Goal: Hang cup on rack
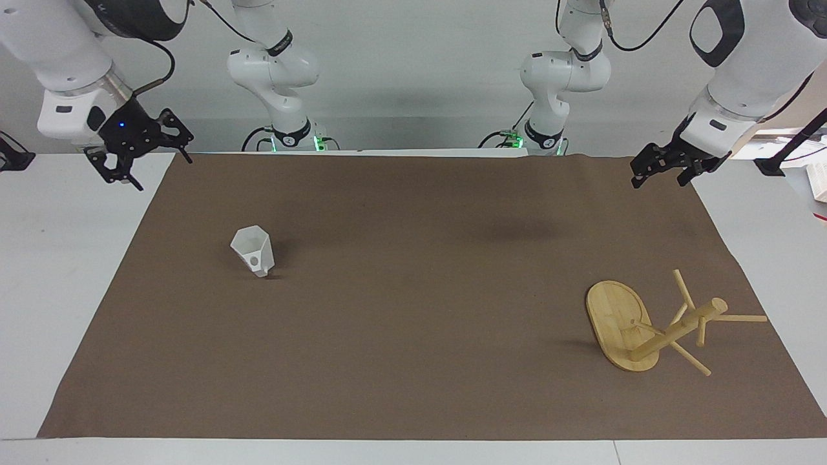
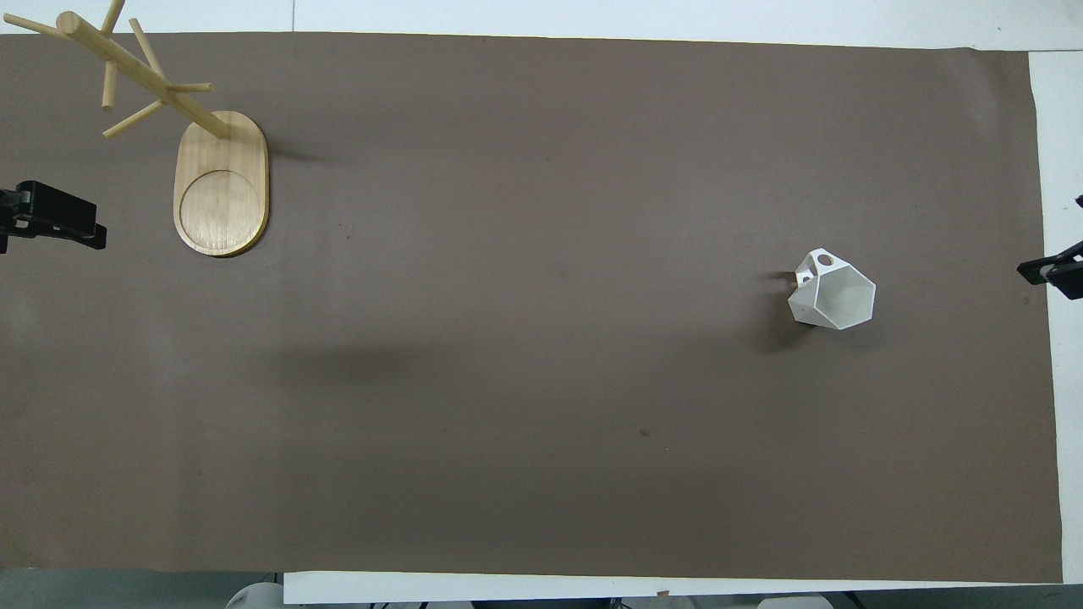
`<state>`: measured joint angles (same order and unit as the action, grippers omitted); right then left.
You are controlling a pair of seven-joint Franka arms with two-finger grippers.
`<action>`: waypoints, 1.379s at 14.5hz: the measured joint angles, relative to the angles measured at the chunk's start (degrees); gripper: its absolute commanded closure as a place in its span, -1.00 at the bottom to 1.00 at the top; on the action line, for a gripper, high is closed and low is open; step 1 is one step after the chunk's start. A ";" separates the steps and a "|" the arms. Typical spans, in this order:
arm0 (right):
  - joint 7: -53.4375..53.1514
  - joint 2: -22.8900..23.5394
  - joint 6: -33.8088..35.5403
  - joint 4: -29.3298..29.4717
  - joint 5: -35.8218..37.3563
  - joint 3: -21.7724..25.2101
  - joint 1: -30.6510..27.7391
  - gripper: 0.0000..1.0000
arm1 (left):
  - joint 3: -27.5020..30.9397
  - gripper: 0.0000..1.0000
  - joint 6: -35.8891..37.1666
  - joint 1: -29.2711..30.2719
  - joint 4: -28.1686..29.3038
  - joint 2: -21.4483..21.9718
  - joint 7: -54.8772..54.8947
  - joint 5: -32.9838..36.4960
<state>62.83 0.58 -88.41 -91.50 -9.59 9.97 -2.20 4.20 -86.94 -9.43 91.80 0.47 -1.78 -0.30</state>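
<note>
cup (image 1: 252, 251): plain white, no pattern
rack (image 1: 652, 326): light bamboo, faint grain
mat (image 1: 413, 361): flat brown
tabletop (image 1: 52, 258): white
arms: white w/ black joints
end effectors: black, left (image 1: 665, 169) & right (image 1: 139, 165)

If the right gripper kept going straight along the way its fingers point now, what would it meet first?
Most likely the bare white table. The right gripper points down at the brown mat's edge, at the right arm's end. The cup seems off that line, though depth is uncertain.
</note>
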 measured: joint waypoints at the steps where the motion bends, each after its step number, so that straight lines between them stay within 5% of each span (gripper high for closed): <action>1: 6.53 0.89 -0.64 -1.08 -4.25 0.06 -1.80 -1.00 | -0.02 -1.00 0.00 -0.01 0.00 0.00 0.00 0.00; 6: 44.73 5.84 -6.77 -14.42 -27.63 0.37 -10.72 -1.00 | 0.10 -1.00 0.00 0.17 0.00 0.00 0.00 0.00; 10: 63.93 16.28 -0.17 -16.35 -41.35 0.39 -17.01 -1.00 | 0.19 -1.00 0.00 0.18 0.00 0.00 0.00 0.00; 16: 85.81 33.09 8.84 -14.90 -49.73 0.21 -20.51 -1.00 | 0.19 -1.00 0.00 0.18 0.00 0.00 0.00 0.00; 20: 89.88 34.71 9.69 -14.29 -50.11 -0.46 -19.23 -1.00 | 0.19 -1.00 0.00 0.18 0.00 0.00 0.00 0.00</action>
<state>152.71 35.29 -78.72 -105.79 -59.70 9.50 -21.43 4.40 -86.94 -9.25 91.80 0.47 -1.78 -0.30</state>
